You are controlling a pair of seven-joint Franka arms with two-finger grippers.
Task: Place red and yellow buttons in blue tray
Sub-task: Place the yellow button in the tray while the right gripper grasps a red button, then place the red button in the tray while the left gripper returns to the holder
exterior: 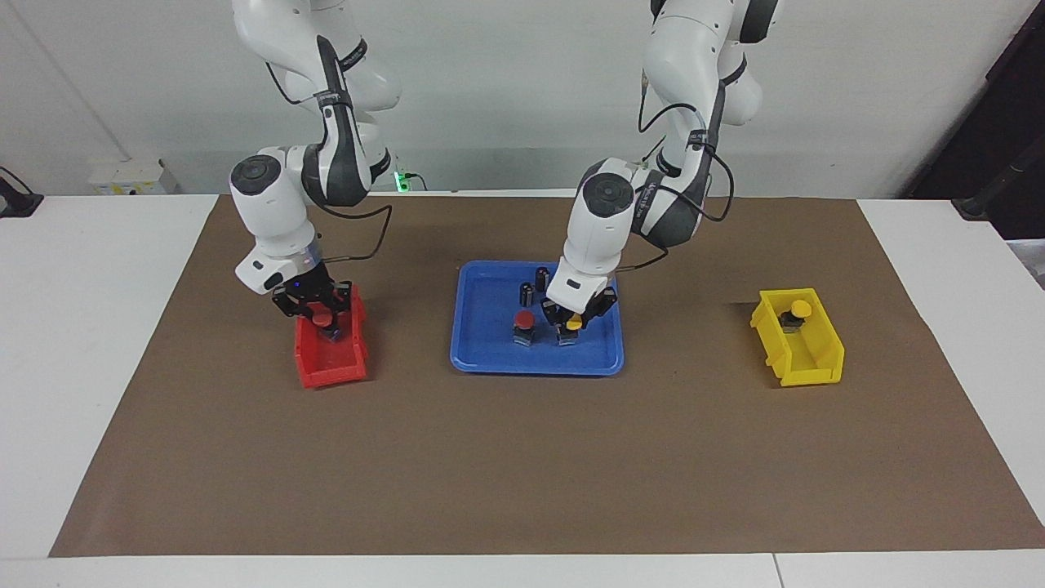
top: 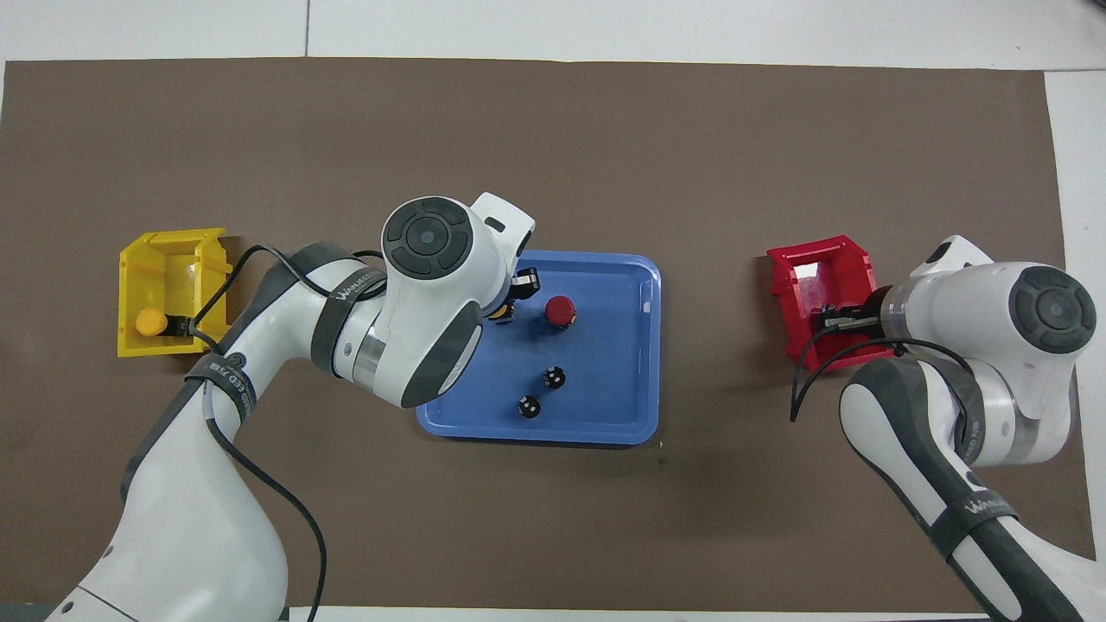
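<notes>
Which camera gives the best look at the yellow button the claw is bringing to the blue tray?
The facing view: the yellow button shows under the left claw over the blue tray. Overhead, the arm hides nearly all of it.
</notes>
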